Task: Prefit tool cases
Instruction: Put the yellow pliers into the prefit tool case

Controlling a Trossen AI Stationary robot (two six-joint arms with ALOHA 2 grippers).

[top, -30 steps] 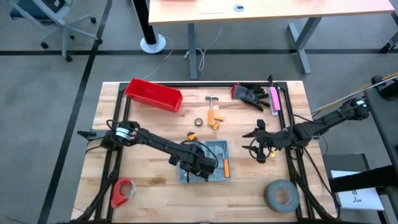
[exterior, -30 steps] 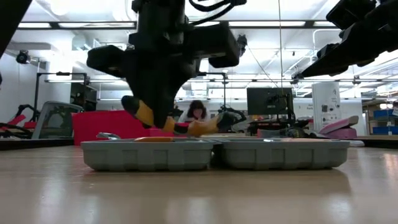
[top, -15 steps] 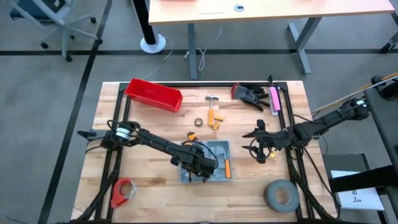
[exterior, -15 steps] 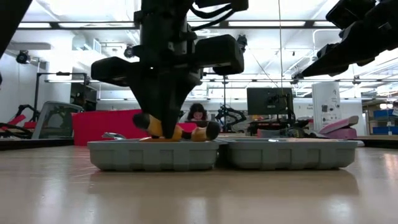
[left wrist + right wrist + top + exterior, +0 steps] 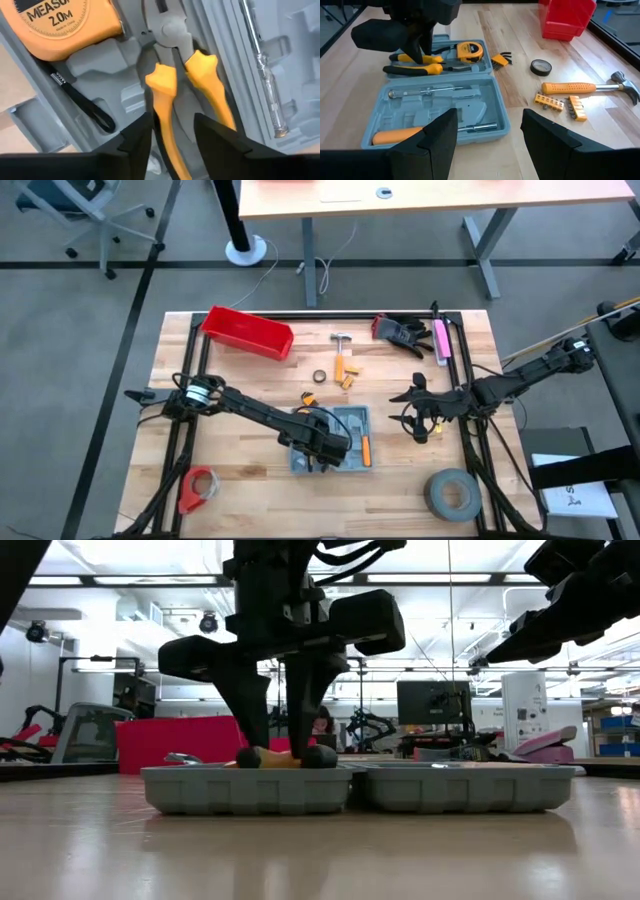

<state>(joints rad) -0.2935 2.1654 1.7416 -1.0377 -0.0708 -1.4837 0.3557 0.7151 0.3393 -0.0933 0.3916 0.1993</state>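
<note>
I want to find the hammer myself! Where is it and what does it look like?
Start at the red bin at the table's far edge. Toward the right arm's side, past bare wood, lies the hammer, beyond the open tool case. Its metal head tells it from the small yellow bit holders beside it.

Red bin [image 5: 246,333], hammer [image 5: 341,350], grey tape roll [image 5: 453,493]

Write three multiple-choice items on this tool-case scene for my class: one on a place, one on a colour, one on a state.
1. Where do the pliers lie?
A in the tool case
B in the red bin
C on the tape roll

2. What colour are the plier handles?
A green
B orange
C white

3. How is the left gripper?
A shut on the hammer
B fingers apart, astride the pliers
C out of view

Answers: 1 A, they rest in a moulded recess beside the tape measure; 2 B, the left wrist view shows orange; 3 B, the low view shows a finger each side.
</note>
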